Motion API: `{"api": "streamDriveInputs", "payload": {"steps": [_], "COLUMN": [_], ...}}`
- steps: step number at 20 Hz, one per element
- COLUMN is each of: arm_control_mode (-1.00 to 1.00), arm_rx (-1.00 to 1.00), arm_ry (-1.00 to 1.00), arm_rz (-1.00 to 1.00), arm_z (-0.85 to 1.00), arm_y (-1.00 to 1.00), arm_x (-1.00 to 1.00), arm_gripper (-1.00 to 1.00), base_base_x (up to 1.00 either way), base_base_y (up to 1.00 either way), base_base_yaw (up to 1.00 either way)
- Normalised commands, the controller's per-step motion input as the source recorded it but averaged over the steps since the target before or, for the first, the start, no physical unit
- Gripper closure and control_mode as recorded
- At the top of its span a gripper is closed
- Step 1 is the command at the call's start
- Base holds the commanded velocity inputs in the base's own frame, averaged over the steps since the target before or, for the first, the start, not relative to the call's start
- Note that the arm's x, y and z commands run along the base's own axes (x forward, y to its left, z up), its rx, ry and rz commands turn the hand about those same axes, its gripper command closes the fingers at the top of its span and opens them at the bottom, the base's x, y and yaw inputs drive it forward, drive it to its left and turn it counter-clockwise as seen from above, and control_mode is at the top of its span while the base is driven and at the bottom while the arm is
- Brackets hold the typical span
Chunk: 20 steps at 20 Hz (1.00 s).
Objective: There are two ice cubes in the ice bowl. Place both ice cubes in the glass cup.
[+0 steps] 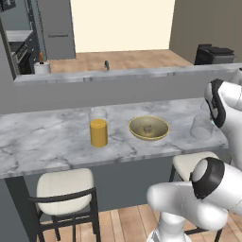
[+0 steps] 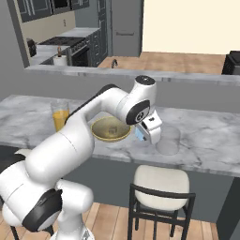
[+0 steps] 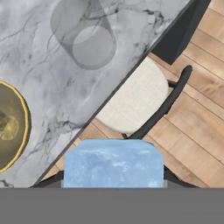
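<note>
Grey-veined marble surface (image 1: 47, 137), wood floor (image 3: 197, 144) below, no writing I can read; my jaws grip one pale-blue ice cube (image 3: 113, 162), between olive-gold ice bowl (image 2: 110, 130) and clear glass cup (image 2: 168, 139).

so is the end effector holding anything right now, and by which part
Yes: the end effector is shut on an ice cube, pinching its opposite side faces between the fingers.
</note>
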Motion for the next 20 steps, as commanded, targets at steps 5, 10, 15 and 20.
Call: {"api": "streamDriveInputs", "payload": {"steps": [5, 10, 15, 20], "arm_control_mode": [-1.0, -1.0, -1.0, -1.0], "arm_rx": [0.0, 0.0, -0.08, -0.09], "arm_ry": [0.0, 0.0, 0.0, 0.0], "arm_rz": [0.0, 0.0, 0.01, 0.02], "arm_z": [0.0, 0.0, -0.08, -0.05], "arm_y": [0.0, 0.0, 0.0, 0.0], "arm_x": [0.16, 0.26, 0.22, 0.11], "arm_gripper": [1.0, 1.0, 1.0, 1.0], "base_base_x": [0.0, 0.0, 0.0, 0.0], "base_base_y": [0.0, 0.0, 0.0, 0.0], "base_base_yaw": [0.0, 0.0, 0.0, 0.0]}}
